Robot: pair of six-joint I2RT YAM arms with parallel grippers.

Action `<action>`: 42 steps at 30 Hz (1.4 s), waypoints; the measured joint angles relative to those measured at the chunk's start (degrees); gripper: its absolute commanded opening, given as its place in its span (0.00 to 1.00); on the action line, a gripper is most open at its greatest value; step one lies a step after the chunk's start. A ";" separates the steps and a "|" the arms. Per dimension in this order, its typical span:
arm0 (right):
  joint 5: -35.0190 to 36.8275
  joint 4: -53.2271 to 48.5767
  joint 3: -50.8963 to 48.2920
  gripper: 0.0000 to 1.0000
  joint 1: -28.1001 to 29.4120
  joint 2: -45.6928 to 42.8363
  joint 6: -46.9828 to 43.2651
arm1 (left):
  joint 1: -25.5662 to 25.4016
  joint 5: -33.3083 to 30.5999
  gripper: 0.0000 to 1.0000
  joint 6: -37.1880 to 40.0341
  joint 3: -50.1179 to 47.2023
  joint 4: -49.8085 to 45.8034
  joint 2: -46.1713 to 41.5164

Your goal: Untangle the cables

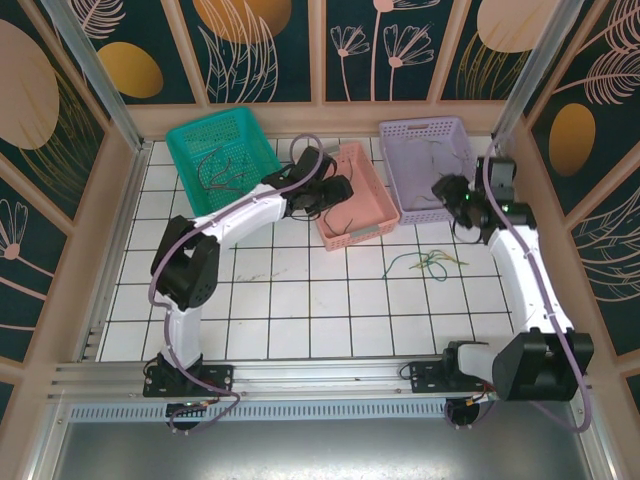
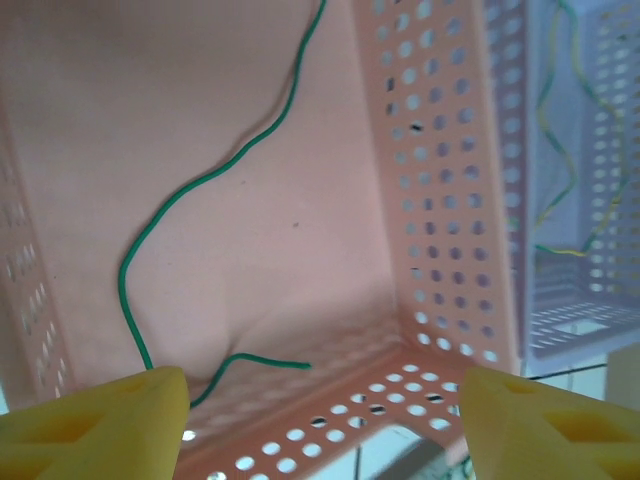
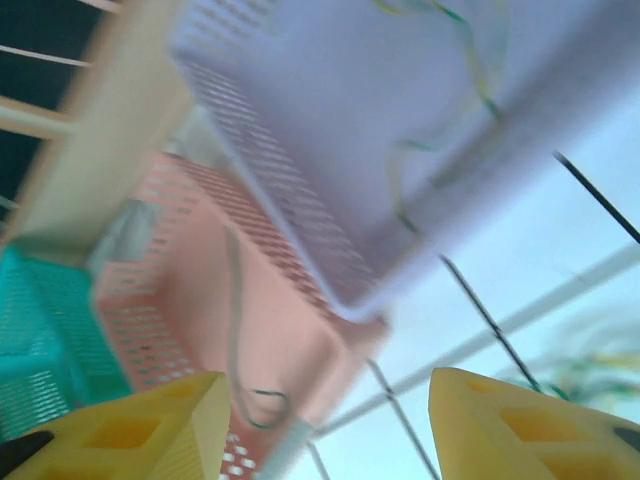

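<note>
Step in hand, as I read it: leaving one sorted strand in its bin. Left gripper (image 2: pixel 320 405) hangs over the salmon-pink perforated plastic basket (image 2: pixel 440 200), yellow fingertips wide apart, nothing between them. To finish cleanly, rise straight up and keep the finger nearest the strand's end off it, so nothing is dragged out. Nearest the arm bases, a small knot of green and yellow wires (image 1: pixel 428 262) lies on the white tiled table (image 1: pixel 300 300), well apart from both sets of jaws. Further out, the thin green wire (image 2: pixel 200 180) snakes loose over the pink floor, its near end just beside one fingertip; touching or not, I cannot tell. Right gripper (image 3: pixel 325 420), jaws likewise apart and empty, hovers by the lilac perforated basket (image 1: pixel 395 165), which holds yellow-green strands. Far left, the teal mesh basket (image 1: pixel 180 165) holds dark wires.
</note>
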 measured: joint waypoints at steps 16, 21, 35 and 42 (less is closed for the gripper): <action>-2.75 5.51 -19.78 0.64 -12.31 7.63 24.59 | -6.69 3.74 0.64 4.28 -13.55 8.79 -15.13; -4.31 10.56 -20.28 0.60 -13.84 14.14 29.66 | -7.43 4.22 0.63 4.24 -17.16 8.96 -16.83; -6.29 12.94 -19.32 0.00 -5.79 9.62 27.10 | -7.48 6.01 0.61 6.56 -22.14 10.58 -24.00; -5.97 12.31 -14.67 0.00 4.00 -5.29 24.13 | -7.48 13.03 0.67 10.08 -23.91 12.76 -24.59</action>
